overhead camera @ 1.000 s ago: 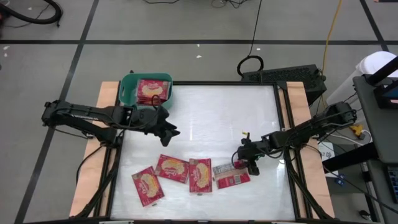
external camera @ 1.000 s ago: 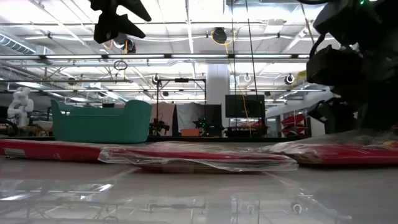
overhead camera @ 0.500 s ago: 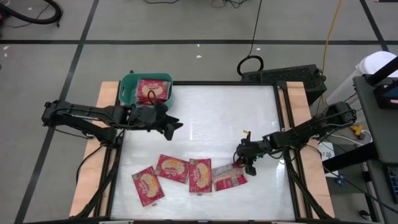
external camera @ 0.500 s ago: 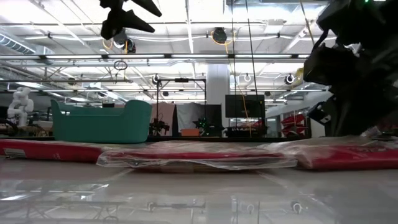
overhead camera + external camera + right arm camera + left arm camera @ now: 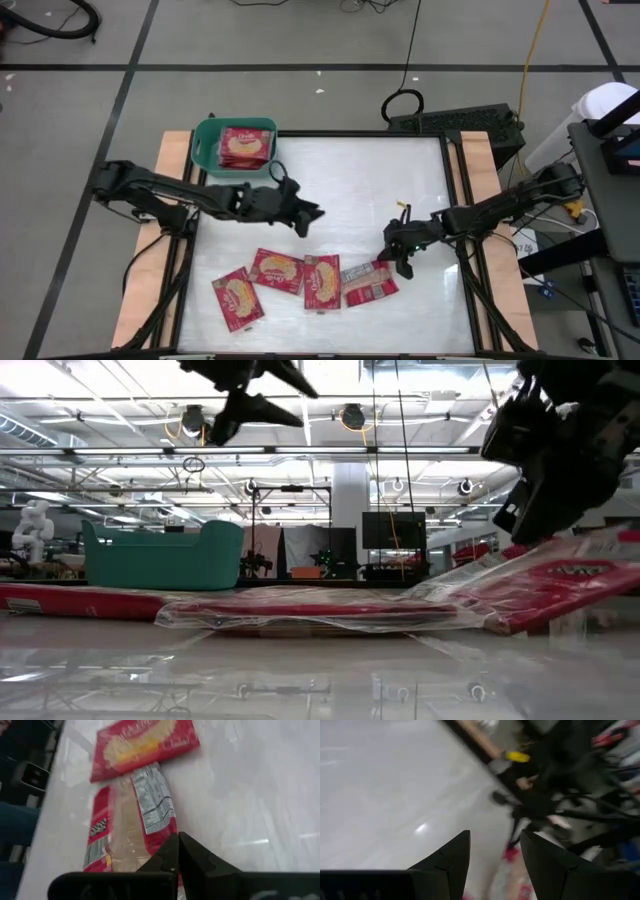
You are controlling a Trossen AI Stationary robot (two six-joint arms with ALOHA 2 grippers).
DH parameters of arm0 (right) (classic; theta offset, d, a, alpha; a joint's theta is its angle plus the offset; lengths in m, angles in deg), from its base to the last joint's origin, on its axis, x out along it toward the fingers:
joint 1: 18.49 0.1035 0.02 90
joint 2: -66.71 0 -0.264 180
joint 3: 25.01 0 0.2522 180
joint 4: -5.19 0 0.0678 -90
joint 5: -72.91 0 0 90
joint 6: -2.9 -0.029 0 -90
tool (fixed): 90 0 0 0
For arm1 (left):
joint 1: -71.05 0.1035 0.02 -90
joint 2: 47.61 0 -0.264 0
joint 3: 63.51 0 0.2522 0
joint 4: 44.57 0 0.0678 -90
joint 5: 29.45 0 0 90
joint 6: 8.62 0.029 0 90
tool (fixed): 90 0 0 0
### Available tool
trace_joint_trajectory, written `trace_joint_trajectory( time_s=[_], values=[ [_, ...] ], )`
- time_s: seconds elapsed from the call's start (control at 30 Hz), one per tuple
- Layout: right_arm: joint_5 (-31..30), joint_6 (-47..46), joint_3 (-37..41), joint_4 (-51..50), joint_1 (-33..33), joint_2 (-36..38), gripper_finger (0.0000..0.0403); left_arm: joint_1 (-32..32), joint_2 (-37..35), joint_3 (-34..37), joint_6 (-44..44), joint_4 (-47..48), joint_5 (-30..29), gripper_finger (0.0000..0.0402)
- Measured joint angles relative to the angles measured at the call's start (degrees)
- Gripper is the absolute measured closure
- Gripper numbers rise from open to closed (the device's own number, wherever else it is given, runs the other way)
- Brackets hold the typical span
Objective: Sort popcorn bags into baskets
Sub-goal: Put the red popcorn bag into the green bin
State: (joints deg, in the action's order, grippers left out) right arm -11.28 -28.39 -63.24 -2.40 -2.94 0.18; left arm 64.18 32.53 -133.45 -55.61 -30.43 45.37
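Red packets are lying along the worktop's (image 5: 340,190) near edge; the right pincer (image 5: 392,261) is clenched on the corner of the rightmost popcorn bag (image 5: 369,283), tilting it up off the glass. Next, I judge, comes letting go of it and leaving it on the worktop. The left pincer (image 5: 312,218) is hovering spread and empty mid-worktop. The teal basket (image 5: 207,138) is holding a stack of bags

Pretty clearly a robotics lab or big industrial workshop: open ceiling with trusses (image 5: 120,455) and strip lights, a white humanoid robot (image 5: 30,525) off at 9 o'clock, a monitor (image 5: 392,530) at the back, taped floor (image 5: 300,68) and loose cables (image 5: 405,95).
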Motion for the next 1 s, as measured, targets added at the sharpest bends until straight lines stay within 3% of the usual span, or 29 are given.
trace_joint_trajectory(
  time_s=[0.3, 0.5, 0.87, 1.0],
  values=[
    [1.96, -4.21, -0.02, -5.67, -0.09, 7.96, 0.0403, -4.59, 9.83, 0.0, -0.3, -11.18, 0.5, 0.0224],
    [4.14, -2.43, 0.0, -11.18, -0.09, 8.32, 0.0393, -6.43, 12.55, -0.12, -1.67, -12.81, 0.78, 0.0224],
    [6.45, 11.64, -0.02, -10.7, 0.0, 0.0, 0.0261, -8.19, 12.49, -0.02, -3.41, -12.25, 0.74, 0.0224],
    [6.06, 13.18, 0.0, -9.35, 0.51, -3.41, 0.023, -8.82, 12.49, -0.04, -4.22, -12.19, 0.74, 0.0224]
  ],
)
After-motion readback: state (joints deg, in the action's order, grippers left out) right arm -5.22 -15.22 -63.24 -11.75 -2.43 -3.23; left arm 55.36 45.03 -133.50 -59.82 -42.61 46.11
